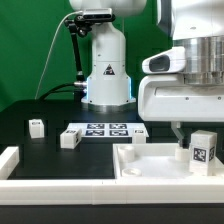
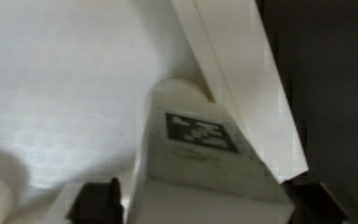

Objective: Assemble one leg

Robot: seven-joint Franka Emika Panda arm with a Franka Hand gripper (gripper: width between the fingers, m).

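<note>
A leg [image 1: 204,151], a stubby white post with a black-and-white tag, stands upright in the large white panel [image 1: 150,172] near the corner at the exterior view's right. My gripper [image 1: 193,136] comes down onto it from above. In the wrist view the leg [image 2: 201,140] is between my two dark fingers [image 2: 98,203], which are closing but do not yet press its sides, so the gripper [image 2: 204,208] is not yet shut on it. The panel's floor [image 2: 69,80] and raised rim [image 2: 233,70] lie right beside the leg. Three other legs [image 1: 36,126] [image 1: 69,138] lie loose on the black table.
The marker board [image 1: 106,129] lies flat behind the panel, in front of the robot base [image 1: 105,75]. A white block [image 1: 9,160] sits at the exterior view's left edge. A long white rim [image 1: 70,190] runs along the front.
</note>
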